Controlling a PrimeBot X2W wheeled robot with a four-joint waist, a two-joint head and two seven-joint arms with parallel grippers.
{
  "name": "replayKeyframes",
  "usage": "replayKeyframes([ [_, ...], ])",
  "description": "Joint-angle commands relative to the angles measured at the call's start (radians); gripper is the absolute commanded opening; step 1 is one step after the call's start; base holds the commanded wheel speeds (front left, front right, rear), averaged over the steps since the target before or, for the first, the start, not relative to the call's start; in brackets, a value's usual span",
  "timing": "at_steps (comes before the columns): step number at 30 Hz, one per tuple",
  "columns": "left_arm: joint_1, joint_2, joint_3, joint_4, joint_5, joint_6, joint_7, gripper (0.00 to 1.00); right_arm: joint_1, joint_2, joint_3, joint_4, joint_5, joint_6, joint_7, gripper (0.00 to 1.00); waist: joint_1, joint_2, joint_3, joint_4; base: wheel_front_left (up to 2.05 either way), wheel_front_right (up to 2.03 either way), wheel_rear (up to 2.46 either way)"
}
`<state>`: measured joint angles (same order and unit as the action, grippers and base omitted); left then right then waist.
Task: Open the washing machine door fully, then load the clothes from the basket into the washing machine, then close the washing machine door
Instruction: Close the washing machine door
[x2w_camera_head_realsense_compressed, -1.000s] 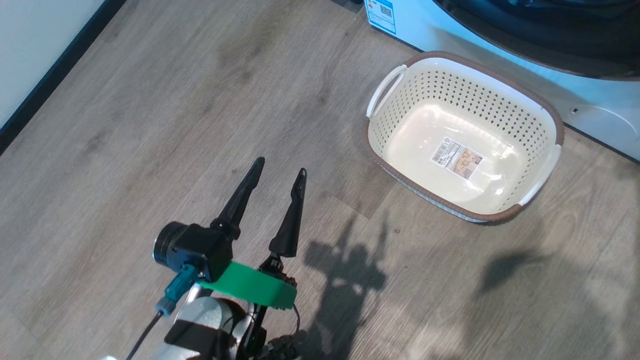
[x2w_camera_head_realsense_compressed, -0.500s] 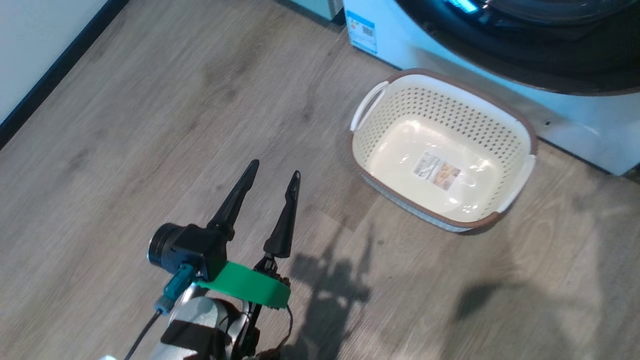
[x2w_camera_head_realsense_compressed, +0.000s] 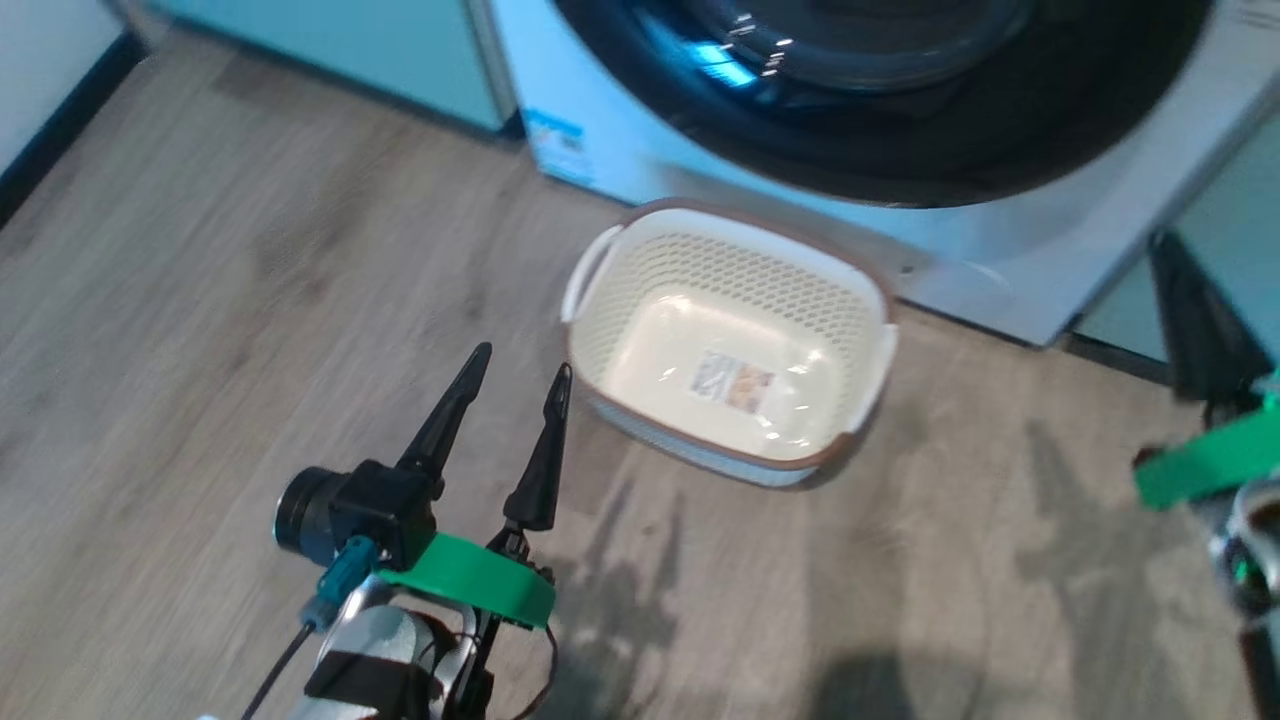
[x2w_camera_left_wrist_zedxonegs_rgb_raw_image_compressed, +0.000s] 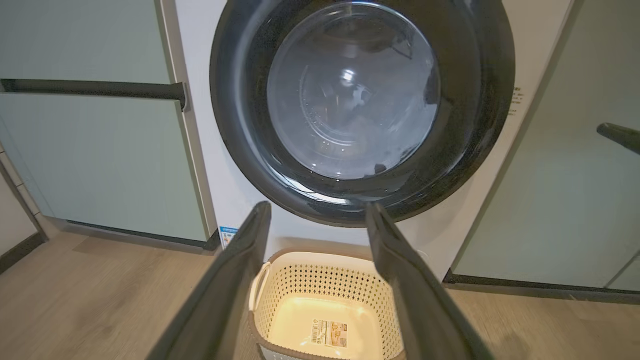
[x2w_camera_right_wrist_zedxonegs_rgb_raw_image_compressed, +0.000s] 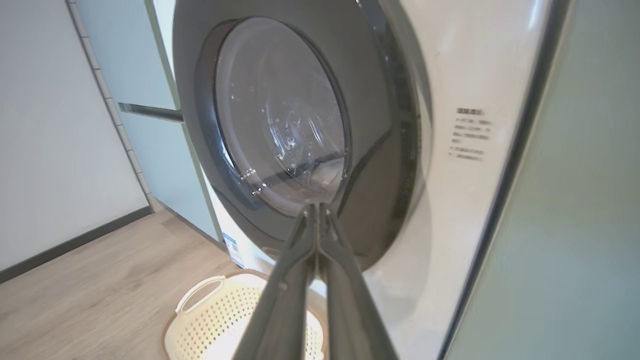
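Note:
The washing machine (x2w_camera_head_realsense_compressed: 640, 150) stands at the top of the head view. Its door (x2w_camera_left_wrist_zedxonegs_rgb_raw_image_compressed: 240, 100), a black rim around clear glass, lies flat against the machine's front (x2w_camera_right_wrist_zedxonegs_rgb_raw_image_compressed: 280, 125). On the floor just before it sits the basket (x2w_camera_head_realsense_compressed: 700, 265), holding nothing but its label sticker (x2w_camera_left_wrist_zedxonegs_rgb_raw_image_compressed: 327, 280). The clothes are out of view. My left gripper (x2w_camera_head_realsense_compressed: 522, 362) hovers open and empty over the floor, left of the basket and pointing at the door (x2w_camera_left_wrist_zedxonegs_rgb_raw_image_compressed: 317, 206). At the right edge my right gripper (x2w_camera_head_realsense_compressed: 1165, 250) is shut on nothing, its joined tips (x2w_camera_right_wrist_zedxonegs_rgb_raw_image_compressed: 316, 206) aimed at the door's lower rim.
Pale green cabinets flank the machine, one on the left (x2w_camera_left_wrist_zedxonegs_rgb_raw_image_compressed: 100, 160) with a dark bar handle (x2w_camera_left_wrist_zedxonegs_rgb_raw_image_compressed: 100, 89), one on the right (x2w_camera_left_wrist_zedxonegs_rgb_raw_image_compressed: 565, 175). A white wall with dark skirting (x2w_camera_head_realsense_compressed: 50, 110) bounds the wooden floor (x2w_camera_head_realsense_compressed: 250, 300) on the left.
The head camera has swung up and to the right, so the basket sits lower and further left in the picture. The right gripper has come into view. Both grippers' states are unchanged.

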<state>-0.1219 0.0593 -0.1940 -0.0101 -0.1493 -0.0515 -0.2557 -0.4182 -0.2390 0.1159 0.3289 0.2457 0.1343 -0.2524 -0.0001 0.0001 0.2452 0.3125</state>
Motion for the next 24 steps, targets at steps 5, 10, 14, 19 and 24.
replayKeyframes([
  [5,-0.016,0.029,0.041,-0.003,0.003,-0.013,-0.006,1.00,0.113,0.054,-0.038,-0.125,-0.028,-0.004,-0.005,0.00,0.0001,-0.0001,-0.058,-0.120,0.00,0.00,0.00],
  [10,-0.020,0.038,0.044,0.022,-0.005,-0.017,-0.006,1.00,0.209,0.103,-0.067,-0.211,-0.052,-0.004,0.012,0.26,0.0001,-0.0001,-0.076,-0.193,0.00,0.00,0.00],
  [14,-0.013,0.050,0.054,0.032,-0.011,-0.014,-0.006,1.00,0.262,0.132,-0.096,-0.259,-0.068,-0.004,0.021,1.00,0.0001,-0.0001,-0.094,-0.249,0.00,0.00,0.00],
  [19,-0.002,0.063,0.064,0.042,-0.017,-0.008,-0.001,1.00,0.327,0.160,-0.124,-0.314,-0.081,-0.004,0.032,1.00,0.0001,-0.0001,-0.118,-0.298,0.00,0.00,0.00],
  [24,0.025,0.076,0.081,0.047,-0.027,0.005,0.009,1.00,0.399,0.178,-0.150,-0.359,-0.089,-0.004,0.042,1.00,0.0001,-0.0001,-0.149,-0.338,0.00,0.00,0.00],
])
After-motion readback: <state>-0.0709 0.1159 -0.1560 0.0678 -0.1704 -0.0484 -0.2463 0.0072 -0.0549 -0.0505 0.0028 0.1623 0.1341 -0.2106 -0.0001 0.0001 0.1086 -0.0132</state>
